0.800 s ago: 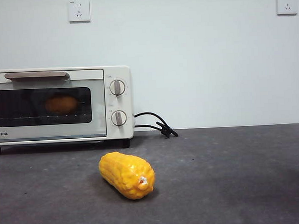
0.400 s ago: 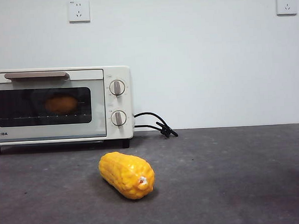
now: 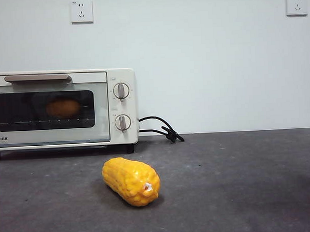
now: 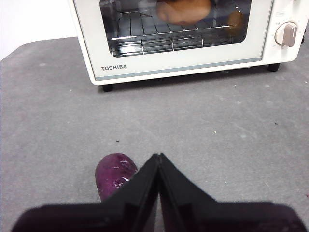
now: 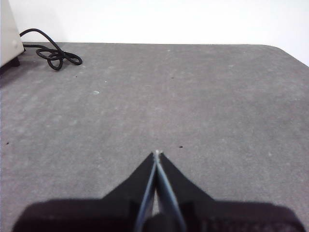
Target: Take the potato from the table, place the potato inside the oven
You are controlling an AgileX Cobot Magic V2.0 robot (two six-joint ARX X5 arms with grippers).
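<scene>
While the oven [image 3: 62, 108] door is sitting closed, the potato [image 3: 63, 108] is lying on the wire rack inside, showing through the dark glass as a smooth orange-brown oval, a bit blurred. In the left wrist view it is sitting on the rack [image 4: 164, 36] toward the middle. "TOSHIBA" is reading clearly on the door's lower strip in that view; the front view is cutting it to "OSHIBA" at the frame edge. Small print by the two knobs [image 3: 121, 90] is too tiny to read. Left gripper [image 4: 158, 157] is hovering over the table [image 3: 240, 184] facing the oven, jaws pressed together, holding nothing, a purple vegetable [image 4: 114, 173] just beside them. Right gripper [image 5: 157, 153] is also sitting with jaws together over bare table, far from the black cord [image 5: 52, 54]. A yellow corn cob [image 3: 131, 181] is lying in front of the oven.
</scene>
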